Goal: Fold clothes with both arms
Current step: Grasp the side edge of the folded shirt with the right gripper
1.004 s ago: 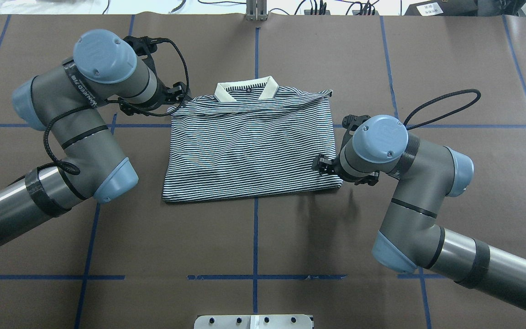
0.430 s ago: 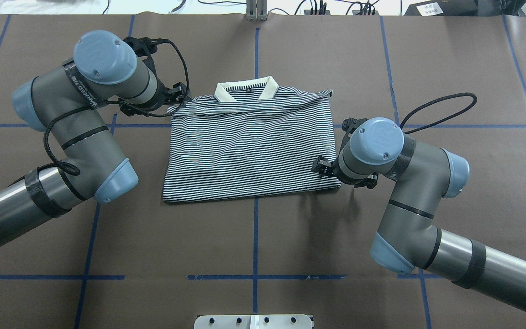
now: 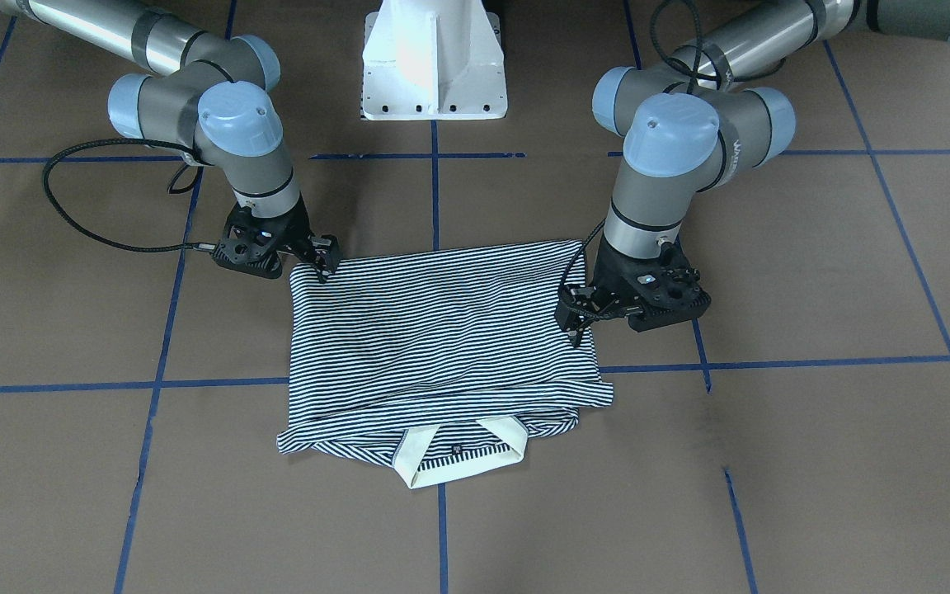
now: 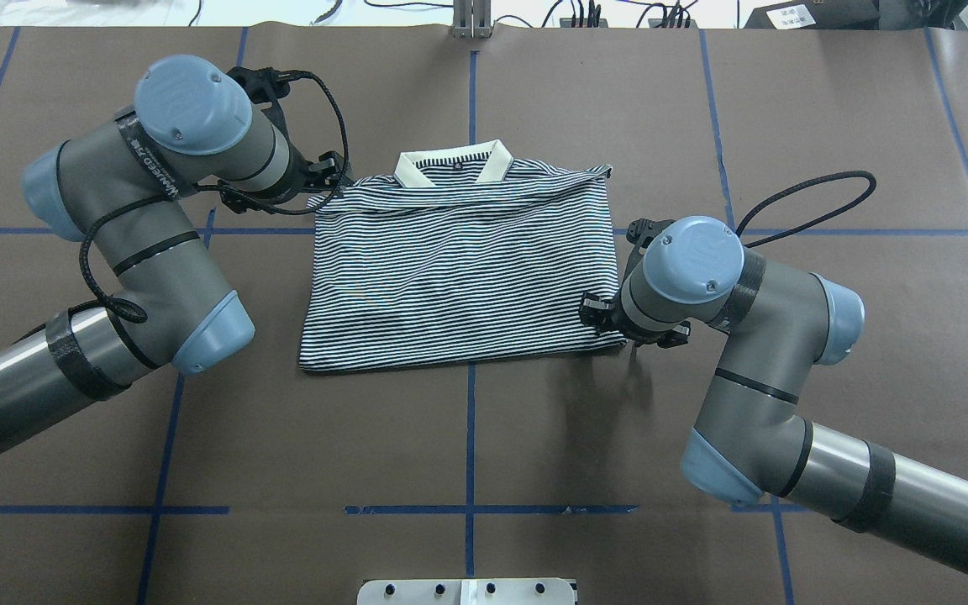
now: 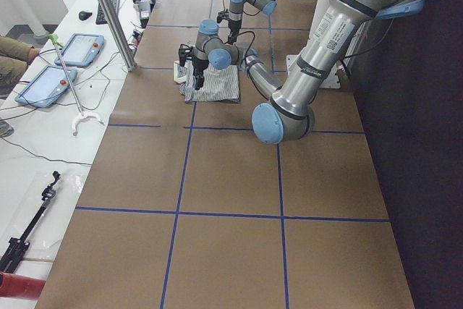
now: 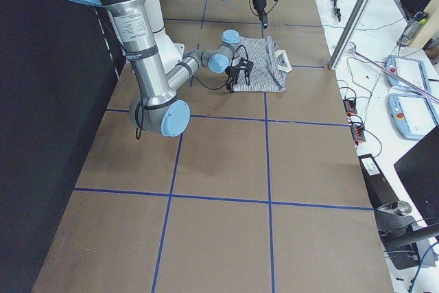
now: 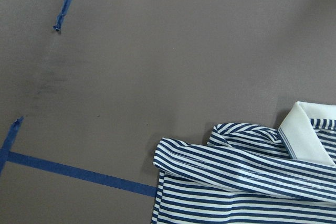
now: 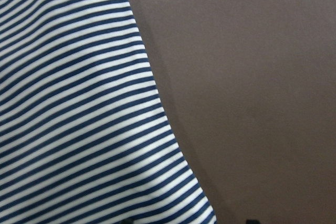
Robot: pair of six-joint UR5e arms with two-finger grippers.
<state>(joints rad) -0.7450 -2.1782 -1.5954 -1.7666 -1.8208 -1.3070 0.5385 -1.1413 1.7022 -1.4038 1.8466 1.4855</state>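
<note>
The striped polo shirt [image 4: 459, 277] lies folded into a rectangle mid-table, its cream collar [image 4: 450, 168] at the far edge. It also shows in the front view [image 3: 442, 330]. My left gripper [image 4: 328, 178] hovers by the shirt's far left corner and holds nothing; its wrist view shows that corner [image 7: 173, 161] lying flat. I cannot tell if it is open or shut. My right gripper [image 3: 322, 262] is low at the shirt's near right corner. Its wrist view shows the shirt's edge [image 8: 157, 108] close up between dark fingertip ends, so it looks open.
The white base pedestal [image 3: 434, 58] stands at the robot's side of the table. Blue tape lines [image 4: 471, 437] cross the brown table cover. Black cables loop from both wrists [image 4: 820, 189]. A side bench with tablets [image 5: 43, 85] runs beyond the far edge.
My right gripper has shifted slightly along the shirt's right edge towards its near corner. The left arm and the shirt have not moved.
</note>
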